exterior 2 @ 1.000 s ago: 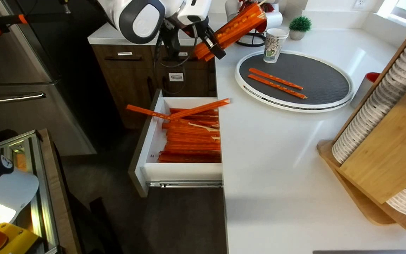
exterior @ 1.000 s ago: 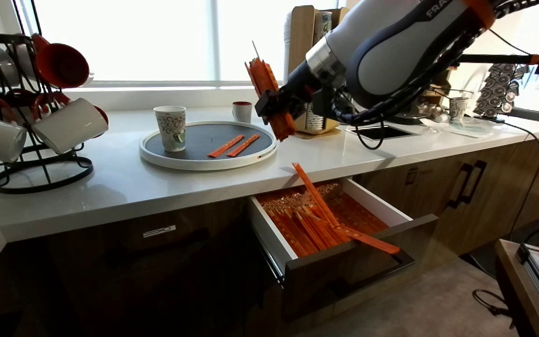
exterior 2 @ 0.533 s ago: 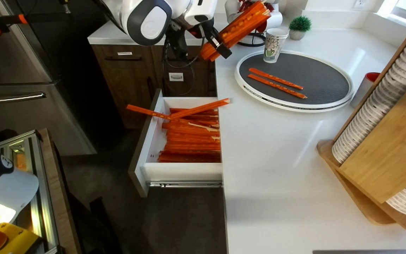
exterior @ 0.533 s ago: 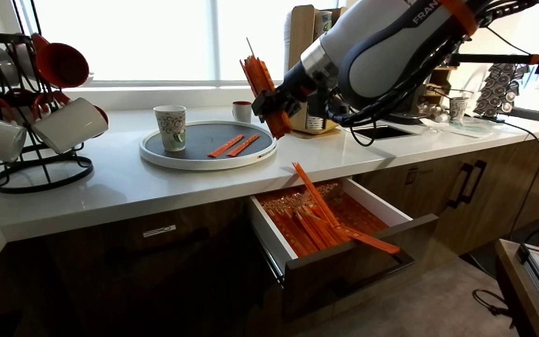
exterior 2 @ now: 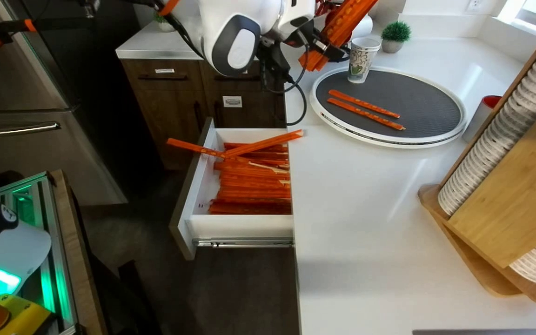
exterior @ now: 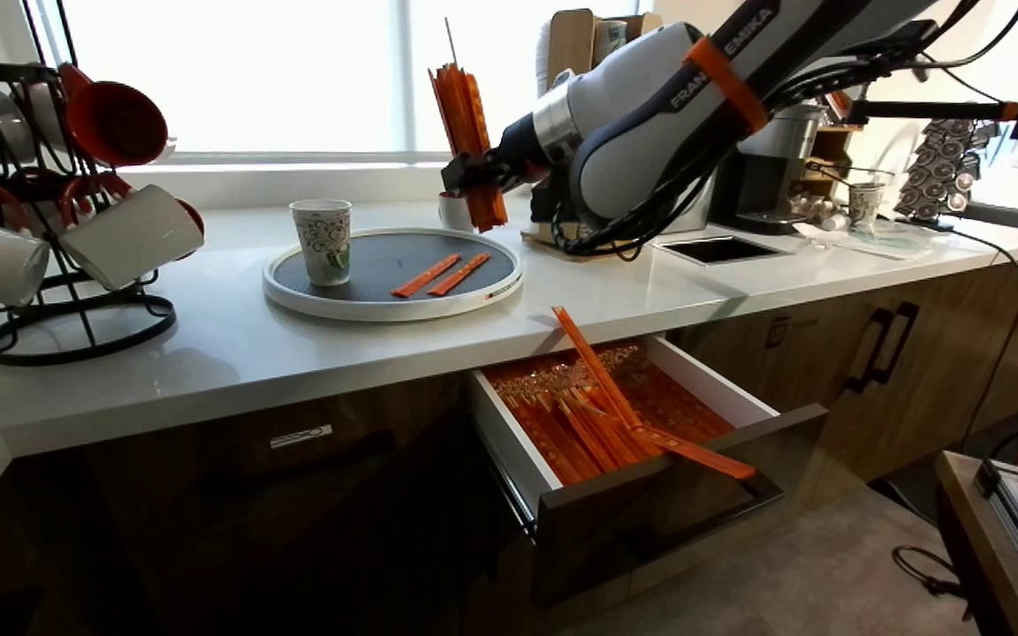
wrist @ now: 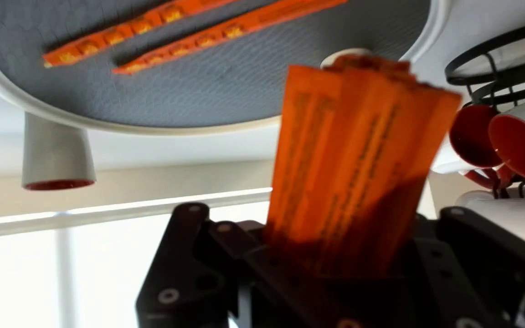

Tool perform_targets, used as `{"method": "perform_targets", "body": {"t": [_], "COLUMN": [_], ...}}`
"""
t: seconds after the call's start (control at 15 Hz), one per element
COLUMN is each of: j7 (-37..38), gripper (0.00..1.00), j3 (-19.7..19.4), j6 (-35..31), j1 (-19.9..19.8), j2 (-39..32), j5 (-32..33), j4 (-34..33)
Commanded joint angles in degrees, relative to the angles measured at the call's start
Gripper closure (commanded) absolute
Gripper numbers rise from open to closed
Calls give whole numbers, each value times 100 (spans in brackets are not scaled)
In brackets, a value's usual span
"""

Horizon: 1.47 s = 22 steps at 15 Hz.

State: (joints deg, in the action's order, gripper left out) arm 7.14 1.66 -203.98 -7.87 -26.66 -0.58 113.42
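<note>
Well to the left of the gripper (exterior: 481,174), in an exterior view, a black wire rack (exterior: 67,359) carries white mugs (exterior: 133,237) with red insides. Nearer, below and left of the gripper, a round grey tray (exterior: 381,256) with a white rim bears a patterned paper cup (exterior: 325,243) and, closer to the gripper, two orange packets (exterior: 427,276) lying apart, almost parallel. A small mug (exterior: 452,212) stands behind the gripper, partly hidden. The gripper itself pinches a thick bundle of orange packets (exterior: 463,110), its jaws on both sides of the lower part; the bundle is up in the air, tilted slightly from upright, a thin stick (exterior: 451,40) jutting from its top. Behind the gripper and to its right stands a wooden cup dispenser (exterior: 566,53). Below and right of the gripper, an open drawer (exterior: 712,384) holds many loose packets (exterior: 575,424), one slanting up out of it and another lying over its front. Farther right of the gripper, beyond the arm (exterior: 628,97), is a coffee maker (exterior: 787,150).
</note>
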Motion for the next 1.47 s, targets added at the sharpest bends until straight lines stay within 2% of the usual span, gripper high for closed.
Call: {"method": "perform_targets", "body": {"t": [0.0, 0.33, 0.53, 0.8, 1.4], "j7": [-403, -756, -878, -1007, -1221], "gripper": [100, 100, 100, 100, 100], "j3": [-231, -506, -629, -772, -949], "j6": [-1056, -2396, -2572, -2300, -1250], "j1": [90, 97, 79, 70, 279], "j2": [-1173, -2305, -2694, -2922, -2821], "j5": [141, 48, -163, -378, -1067], "j4": [-1082, -2176, -2573, -2769, -2584]}}
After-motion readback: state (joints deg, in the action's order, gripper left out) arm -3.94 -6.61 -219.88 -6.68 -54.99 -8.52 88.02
